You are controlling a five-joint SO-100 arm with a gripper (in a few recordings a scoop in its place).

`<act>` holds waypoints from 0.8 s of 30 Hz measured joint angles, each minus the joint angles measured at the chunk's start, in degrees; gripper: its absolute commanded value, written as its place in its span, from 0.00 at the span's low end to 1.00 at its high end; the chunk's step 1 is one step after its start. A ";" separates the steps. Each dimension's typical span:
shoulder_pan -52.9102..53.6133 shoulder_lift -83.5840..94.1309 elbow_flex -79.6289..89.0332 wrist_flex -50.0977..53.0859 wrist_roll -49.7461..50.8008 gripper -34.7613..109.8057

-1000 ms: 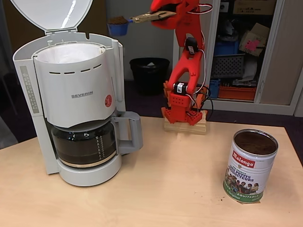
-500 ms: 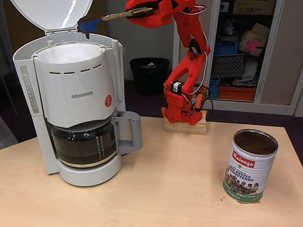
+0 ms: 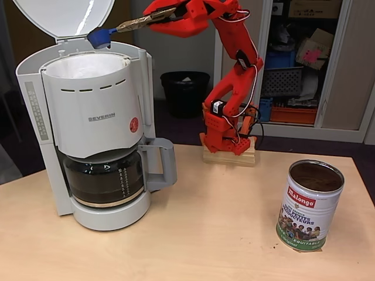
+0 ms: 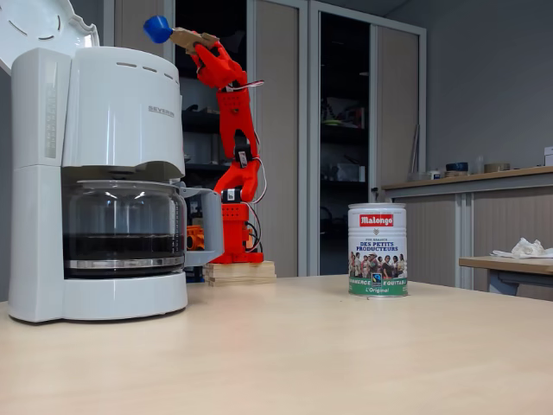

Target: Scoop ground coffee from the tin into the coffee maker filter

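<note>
The white coffee maker (image 3: 94, 117) (image 4: 121, 130) stands at the left with its round lid (image 3: 64, 17) hinged up and a white paper filter (image 3: 88, 64) in the open top. My red gripper (image 3: 153, 17) (image 4: 203, 41) is shut on the tan handle of a blue scoop (image 3: 98, 38) (image 4: 157, 28). The scoop hangs just above the filter's rear rim, its cup tipped downward. The Malongo tin (image 3: 309, 205) (image 4: 378, 251) stands open at the right of the table, with ground coffee (image 3: 316, 175) inside. I cannot tell whether any coffee lies in the filter.
The glass carafe (image 3: 105, 178) holds dark liquid under the filter holder. My arm's base sits on a wooden block (image 3: 229, 157) at the table's far edge. A black bin (image 3: 185, 91) and shelves stand behind. The wooden table (image 3: 205, 234) lies bare between machine and tin.
The arm swung left, carrying the scoop from right of the machine to over the filter. The cup turned from level and heaped with coffee to tipped over.
</note>
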 measured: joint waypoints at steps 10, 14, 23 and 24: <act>2.64 0.00 0.88 0.18 8.09 0.24; 4.92 0.26 2.55 0.18 9.49 0.24; 6.86 1.05 3.78 -0.88 19.69 0.24; 6.77 1.05 3.78 -0.88 21.27 0.24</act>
